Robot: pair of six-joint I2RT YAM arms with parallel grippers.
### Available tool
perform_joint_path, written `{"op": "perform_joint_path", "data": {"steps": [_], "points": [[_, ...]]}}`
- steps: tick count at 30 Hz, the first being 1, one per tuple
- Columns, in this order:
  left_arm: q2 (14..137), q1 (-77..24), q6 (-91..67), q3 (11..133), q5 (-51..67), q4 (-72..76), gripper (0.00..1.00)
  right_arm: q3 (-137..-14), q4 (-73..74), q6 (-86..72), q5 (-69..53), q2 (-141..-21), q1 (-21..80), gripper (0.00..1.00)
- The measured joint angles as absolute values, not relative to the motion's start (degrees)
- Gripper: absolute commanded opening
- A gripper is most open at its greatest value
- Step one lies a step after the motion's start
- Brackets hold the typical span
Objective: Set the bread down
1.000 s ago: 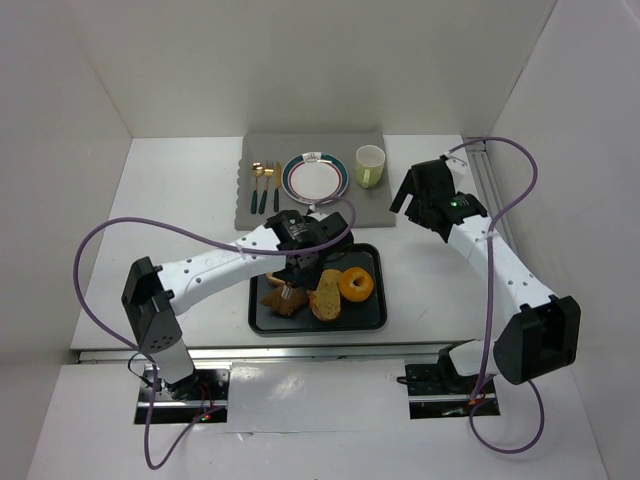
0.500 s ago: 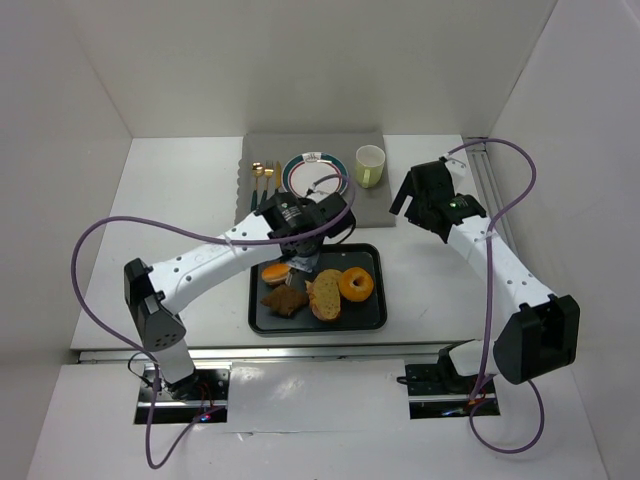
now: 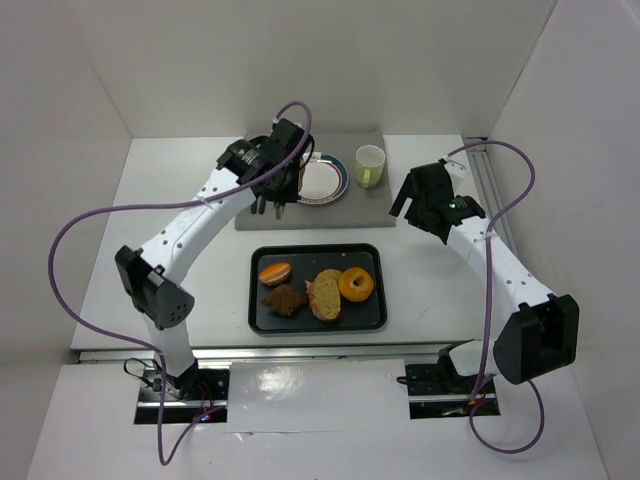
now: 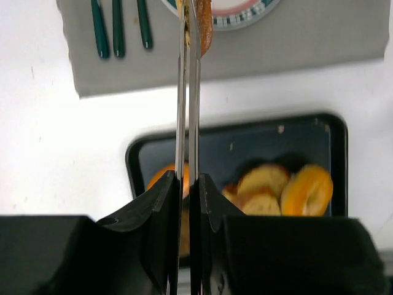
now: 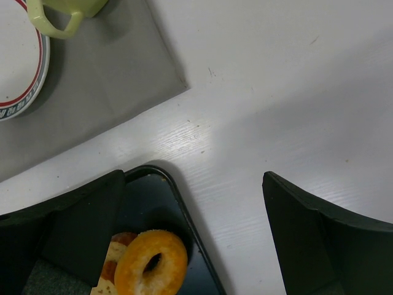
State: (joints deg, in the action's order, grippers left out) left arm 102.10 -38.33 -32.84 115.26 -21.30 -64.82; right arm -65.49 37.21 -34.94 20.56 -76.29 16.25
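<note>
Left arm at the plate with bread in its grip; right arm idle over the bare table.

We note the left gripper (image 4: 188, 12) reaching over the grey placemat (image 3: 370, 205). Its jaws are drawn almost together, pinching a thin brown piece of bread (image 4: 206, 27) edge-on. The bread overlaps the left rim of the striped plate (image 3: 325, 180) in view, and we cannot tell if it touches it. Green-handled cutlery (image 4: 118, 27) lies just left of the plate, and a pale green mug (image 3: 370, 165) stands to its right. On the black tray (image 3: 370, 318) nearer the bases lie a bun (image 3: 274, 272), a dark pastry (image 3: 285, 299), a toast slice (image 3: 326, 293) and a doughnut (image 3: 355, 284). The right gripper (image 5: 191, 184) hangs beyond the tray's right corner, jaws spread wide, holding nothing.
</note>
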Motion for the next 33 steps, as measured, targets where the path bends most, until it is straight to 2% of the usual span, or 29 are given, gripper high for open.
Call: {"op": "perform_joint_path", "data": {"steps": [7, 8, 10, 13, 15, 18, 19, 20, 23, 26, 28, 33], "points": [[115.55, -32.99, -29.65, 121.49, -17.23, -54.87, 0.00, -65.56, 37.26, -34.89, 20.12, -76.31, 16.25, 1.00], [117.69, -32.64, -29.41, 122.45, -16.56, -54.06, 0.04, -65.56, 37.23, -34.89, 20.10, -76.31, 16.25, 1.00], [121.64, -32.16, -28.58, 124.46, -16.05, -52.56, 0.12, -65.56, 37.26, -34.89, 20.14, -76.38, 16.16, 1.00], [126.08, -31.24, -27.97, 126.39, -13.85, -50.94, 0.32, -65.65, 37.30, -34.87, 20.14, -76.88, 15.88, 1.00], [128.33, -30.85, -27.16, 127.57, -12.38, -50.57, 0.40, -65.67, 37.32, -34.87, 20.16, -77.38, 15.79, 1.00], [129.29, -30.50, -26.57, 127.81, -11.11, -50.74, 0.57, -65.67, 37.34, -34.87, 20.14, -77.71, 15.79, 1.00], [129.23, -30.48, -26.48, 127.81, -11.05, -50.78, 0.60, -65.67, 37.34, -34.87, 20.14, -77.76, 15.79, 1.00], [128.88, -30.41, -26.26, 127.81, -10.96, -50.68, 0.68, -65.67, 37.34, -34.87, 20.14, -77.76, 15.79, 1.00], [126.89, -30.35, -25.58, 126.82, -10.61, -50.33, 0.69, -65.69, 37.23, -34.85, 20.12, -77.76, 15.79, 1.00], [123.44, -30.61, -25.54, 125.51, -10.70, -50.22, 0.62, -66.11, 37.32, -34.83, 20.10, -77.76, 15.79, 1.00], [120.27, -31.07, -25.63, 124.16, -11.09, -49.91, 0.60, -66.92, 37.39, -34.83, 20.10, -77.76, 15.79, 1.00], [105.41, -34.72, -26.04, 111.24, -11.40, -49.10, 0.60, -68.25, 37.45, -34.81, 20.51, -77.28, 15.84, 1.00]]}}
